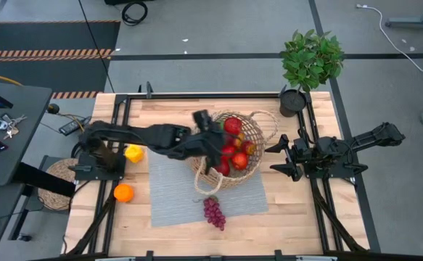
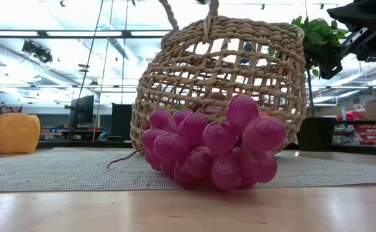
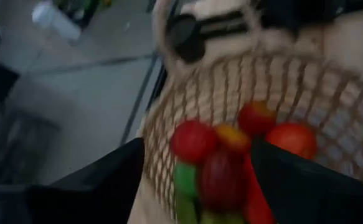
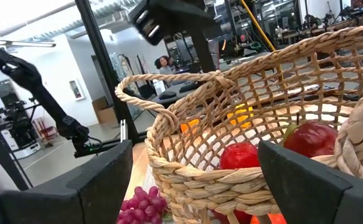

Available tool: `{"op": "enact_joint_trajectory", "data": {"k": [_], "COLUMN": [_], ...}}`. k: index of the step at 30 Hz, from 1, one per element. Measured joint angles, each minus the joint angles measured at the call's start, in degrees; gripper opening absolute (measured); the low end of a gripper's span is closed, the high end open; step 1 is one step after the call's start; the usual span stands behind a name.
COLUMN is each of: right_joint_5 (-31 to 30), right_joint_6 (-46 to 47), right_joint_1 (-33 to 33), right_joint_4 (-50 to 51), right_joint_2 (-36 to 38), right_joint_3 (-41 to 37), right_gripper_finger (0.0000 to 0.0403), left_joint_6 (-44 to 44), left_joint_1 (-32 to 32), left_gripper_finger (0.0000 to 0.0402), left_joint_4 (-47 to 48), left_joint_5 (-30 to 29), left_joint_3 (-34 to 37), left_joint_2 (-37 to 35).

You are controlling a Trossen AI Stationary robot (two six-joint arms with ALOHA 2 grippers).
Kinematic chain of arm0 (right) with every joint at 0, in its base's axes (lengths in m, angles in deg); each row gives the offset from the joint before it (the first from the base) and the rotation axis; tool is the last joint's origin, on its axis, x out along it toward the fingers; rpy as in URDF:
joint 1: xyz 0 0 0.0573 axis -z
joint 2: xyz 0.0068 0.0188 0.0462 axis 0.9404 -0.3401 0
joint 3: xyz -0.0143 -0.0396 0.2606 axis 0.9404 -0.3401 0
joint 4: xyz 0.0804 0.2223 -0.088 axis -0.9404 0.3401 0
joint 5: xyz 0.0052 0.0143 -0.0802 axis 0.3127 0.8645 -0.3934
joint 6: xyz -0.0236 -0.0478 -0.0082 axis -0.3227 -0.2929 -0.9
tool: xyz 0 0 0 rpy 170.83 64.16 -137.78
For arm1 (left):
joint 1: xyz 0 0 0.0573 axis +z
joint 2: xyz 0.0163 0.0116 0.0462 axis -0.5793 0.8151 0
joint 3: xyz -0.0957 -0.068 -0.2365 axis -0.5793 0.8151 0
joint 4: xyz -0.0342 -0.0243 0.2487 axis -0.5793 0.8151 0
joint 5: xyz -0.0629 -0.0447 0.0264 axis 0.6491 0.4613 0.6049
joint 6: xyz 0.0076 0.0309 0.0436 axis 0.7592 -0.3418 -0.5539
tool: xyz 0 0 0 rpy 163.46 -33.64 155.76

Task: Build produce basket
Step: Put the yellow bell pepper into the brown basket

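Nearest the front edge of the table, low in the middle of the overhead frame, a bunch of purple grapes (image 1: pixel 213 212) lies on the grey mat (image 1: pixel 169 190). In the level view the grapes (image 2: pixel 210 151) fill the centre foreground, with the basket (image 2: pixel 220 80) standing directly behind them.

Lower left in the overhead frame, an orange (image 1: pixel 123 192) rests on bare wood, off the mat. Just above it a yellow pepper (image 1: pixel 133 153) sits beside the left arm's base.

At the centre of the overhead frame the wicker basket (image 1: pixel 239 149) stands upright, its mouth facing up. Red fruit (image 1: pixel 233 125) is heaped inside, with some green and yellow pieces visible among it in the left wrist view.

The left gripper (image 1: pixel 210 138) reaches over the basket's rim from the left. Its fingers (image 3: pixel 100 180) stand apart on either side of the basket opening, with nothing seen held between them.

The right gripper (image 1: pixel 282 156) waits just right of the basket, released, its fingers (image 4: pixel 106 180) spread wide and empty, facing the basket.

Farthest back, upper right of the overhead frame, a potted plant (image 1: pixel 309 61) stands at the table's rear corner.
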Motion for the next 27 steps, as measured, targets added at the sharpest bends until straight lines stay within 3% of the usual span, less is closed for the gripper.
{"op": "enact_joint_trajectory", "data": {"k": [13,22,27], "right_joint_5": [0.0,0.0,0.0], "right_joint_6": [0.0,0.0,0.0], "right_joint_1": [0.0,0.0,0.0], "right_joint_4": [0.0,0.0,0.0], "right_joint_2": [0.0,0.0,0.0], "right_joint_3": [0.0,0.0,0.0], "right_gripper_finger": [0.0348,0.0348,0.0348], "left_joint_6": [19.3,41.8,50.9], "left_joint_1": [0.0,0.0,1.6], "left_gripper_finger": [0.0264,0.0254,0.0254], "left_joint_4": [-3.9,5.5,15.0], "left_joint_5": [-2.0,-1.4,6.1], "left_joint_3": [36.2,50.8,55.0], "left_joint_2": [-26.1,-39.4,-40.3]}}
